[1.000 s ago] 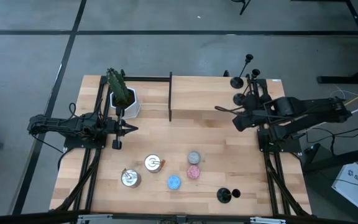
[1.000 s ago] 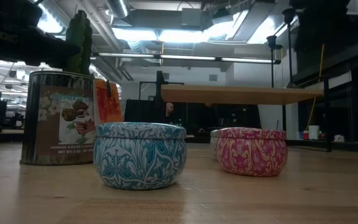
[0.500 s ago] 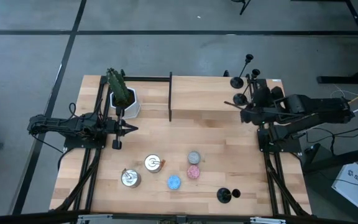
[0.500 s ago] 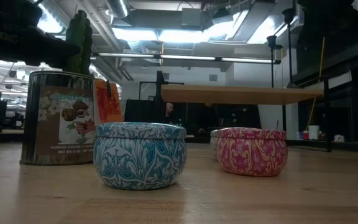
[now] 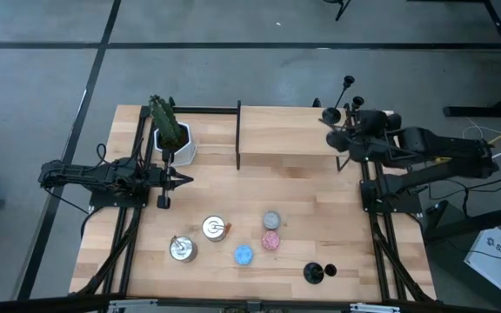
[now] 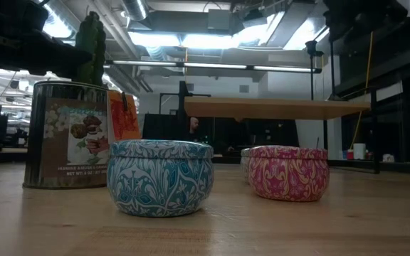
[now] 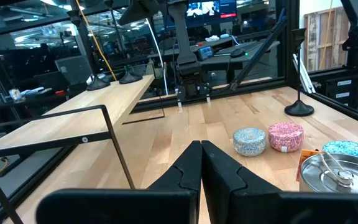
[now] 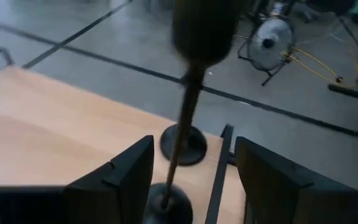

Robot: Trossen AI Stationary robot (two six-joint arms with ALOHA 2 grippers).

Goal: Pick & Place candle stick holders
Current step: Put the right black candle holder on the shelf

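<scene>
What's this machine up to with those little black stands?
A two-armed robot is sorting black candle stick holders. Its right gripper is at the raised shelf at the table's far right, fingers open on either side of one candle stick holder's thin stem, not clamped on it. Another holder stands beside it there, and one more holder stands near the front edge. The left gripper waits shut at the left side, holding nothing.
</scene>
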